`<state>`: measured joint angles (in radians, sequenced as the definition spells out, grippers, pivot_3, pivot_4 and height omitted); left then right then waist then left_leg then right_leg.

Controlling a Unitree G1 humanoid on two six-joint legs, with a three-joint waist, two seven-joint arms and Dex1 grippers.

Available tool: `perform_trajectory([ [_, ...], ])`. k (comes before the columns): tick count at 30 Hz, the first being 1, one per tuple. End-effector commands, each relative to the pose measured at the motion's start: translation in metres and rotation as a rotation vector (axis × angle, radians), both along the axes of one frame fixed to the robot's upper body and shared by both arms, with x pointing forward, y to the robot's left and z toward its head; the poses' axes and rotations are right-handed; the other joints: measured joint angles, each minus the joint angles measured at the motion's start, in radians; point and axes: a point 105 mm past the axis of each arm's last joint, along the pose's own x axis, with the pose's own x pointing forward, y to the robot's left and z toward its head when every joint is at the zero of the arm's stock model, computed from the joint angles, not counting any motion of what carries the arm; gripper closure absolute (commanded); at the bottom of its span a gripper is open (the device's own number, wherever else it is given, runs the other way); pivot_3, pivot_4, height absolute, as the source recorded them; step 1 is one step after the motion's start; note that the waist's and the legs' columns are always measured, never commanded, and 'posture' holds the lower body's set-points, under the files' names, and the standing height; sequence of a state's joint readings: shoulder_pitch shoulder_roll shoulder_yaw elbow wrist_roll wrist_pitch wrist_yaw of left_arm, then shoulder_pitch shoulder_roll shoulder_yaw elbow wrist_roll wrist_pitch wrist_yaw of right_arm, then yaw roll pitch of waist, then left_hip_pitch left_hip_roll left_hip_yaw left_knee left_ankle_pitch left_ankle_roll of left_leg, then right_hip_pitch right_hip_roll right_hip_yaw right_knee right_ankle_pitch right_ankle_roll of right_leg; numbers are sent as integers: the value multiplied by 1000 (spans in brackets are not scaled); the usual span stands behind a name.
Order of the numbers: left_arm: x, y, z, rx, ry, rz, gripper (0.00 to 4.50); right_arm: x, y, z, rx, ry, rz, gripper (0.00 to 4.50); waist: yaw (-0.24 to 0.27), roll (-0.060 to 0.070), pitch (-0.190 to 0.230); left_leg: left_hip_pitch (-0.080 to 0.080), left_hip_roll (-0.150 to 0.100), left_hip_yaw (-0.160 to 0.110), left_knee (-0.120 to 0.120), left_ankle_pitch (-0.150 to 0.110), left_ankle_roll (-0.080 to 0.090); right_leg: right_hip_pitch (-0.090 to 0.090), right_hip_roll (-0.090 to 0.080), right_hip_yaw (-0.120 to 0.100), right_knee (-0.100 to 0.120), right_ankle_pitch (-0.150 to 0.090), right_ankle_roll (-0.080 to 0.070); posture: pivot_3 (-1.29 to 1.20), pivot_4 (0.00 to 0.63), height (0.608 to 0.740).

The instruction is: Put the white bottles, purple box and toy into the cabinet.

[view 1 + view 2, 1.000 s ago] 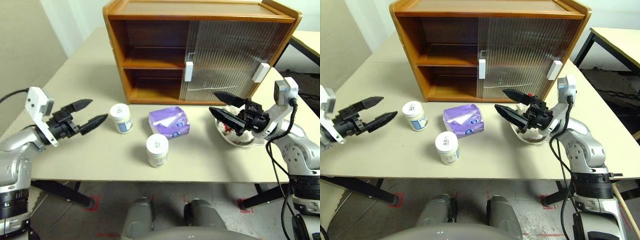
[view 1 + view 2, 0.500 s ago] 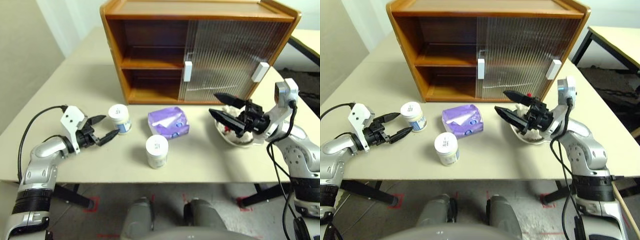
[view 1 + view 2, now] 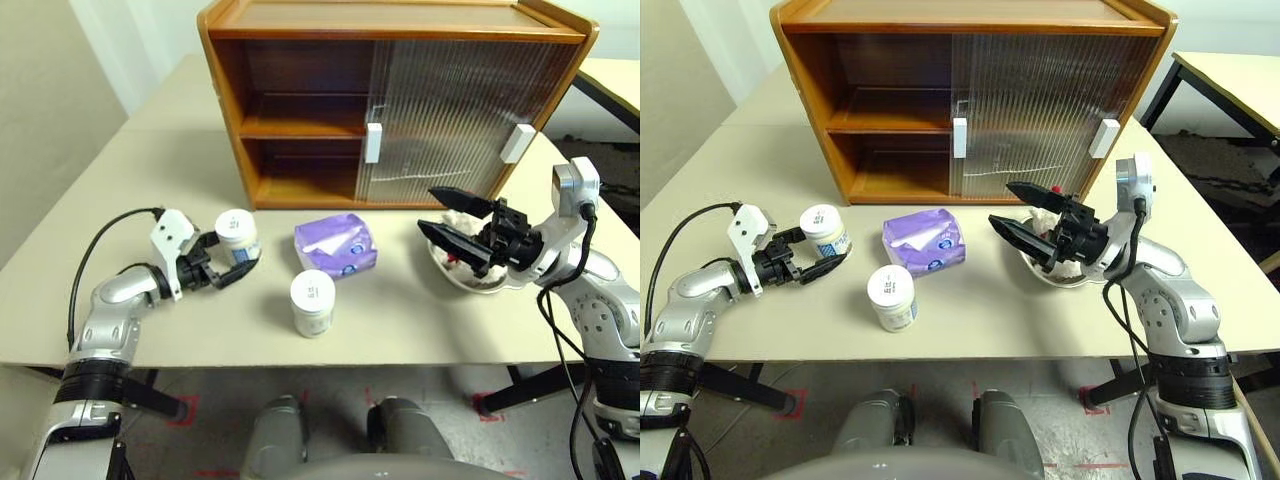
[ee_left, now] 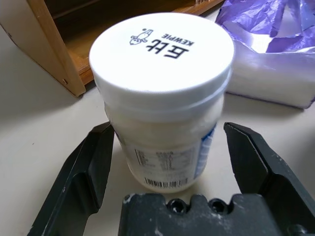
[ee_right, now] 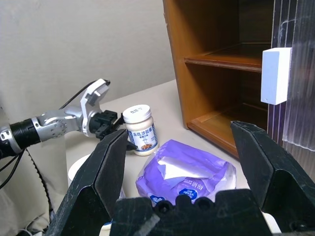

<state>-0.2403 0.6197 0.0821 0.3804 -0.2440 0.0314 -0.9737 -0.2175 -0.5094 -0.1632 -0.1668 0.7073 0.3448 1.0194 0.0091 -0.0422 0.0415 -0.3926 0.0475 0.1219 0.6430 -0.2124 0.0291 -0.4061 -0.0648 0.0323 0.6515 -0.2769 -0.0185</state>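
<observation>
Two risks I note: left gripper has dropped to the table, fingers apart astride the far white bottle; an off-centre squeeze could topple it. Purple box is mid-table. Right gripper, unmoved, hangs open above the toy.

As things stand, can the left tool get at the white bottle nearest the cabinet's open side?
Probably yes. The left tool is open, with its fingers either side of that white bottle, which stands upright on the table. Nothing sits between them; the purple box lies off to one side.
</observation>
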Motion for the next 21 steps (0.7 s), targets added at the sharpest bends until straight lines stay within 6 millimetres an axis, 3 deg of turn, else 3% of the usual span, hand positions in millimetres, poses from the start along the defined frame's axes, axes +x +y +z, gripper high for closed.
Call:
perform_trajectory([
  [1,-3,-4,-22,35,82,-7,25,-2,2,2,-11,-5,6,0,-2,0,0,0,0,0,0,0,0,0,0,0,0,0,0,23,0,740],
  [4,1,-4,-23,6,75,21,25,-2,2,2,-9,-5,4,0,-6,0,0,0,0,0,0,0,0,0,0,0,0,0,1,22,0,740],
  [7,3,-2,-24,7,72,35,645,-2,3,2,-8,-3,2,0,-5,0,0,0,0,0,0,0,0,0,0,0,0,0,1,20,0,740],
  [9,5,-4,-23,-2,64,33,1336,-2,3,2,-6,-1,2,0,-6,0,0,0,0,0,0,0,0,0,0,0,0,0,1,18,0,740],
  [10,5,-4,-23,-5,59,32,1411,-2,3,2,-6,-1,2,0,-6,0,0,0,0,0,0,0,0,0,0,0,0,0,1,18,0,740],
  [21,21,-12,3,-57,-48,42,1411,-2,4,1,3,4,-2,0,-1,-2,1,-1,0,0,1,0,0,0,-2,-2,0,0,1,22,0,740],
])
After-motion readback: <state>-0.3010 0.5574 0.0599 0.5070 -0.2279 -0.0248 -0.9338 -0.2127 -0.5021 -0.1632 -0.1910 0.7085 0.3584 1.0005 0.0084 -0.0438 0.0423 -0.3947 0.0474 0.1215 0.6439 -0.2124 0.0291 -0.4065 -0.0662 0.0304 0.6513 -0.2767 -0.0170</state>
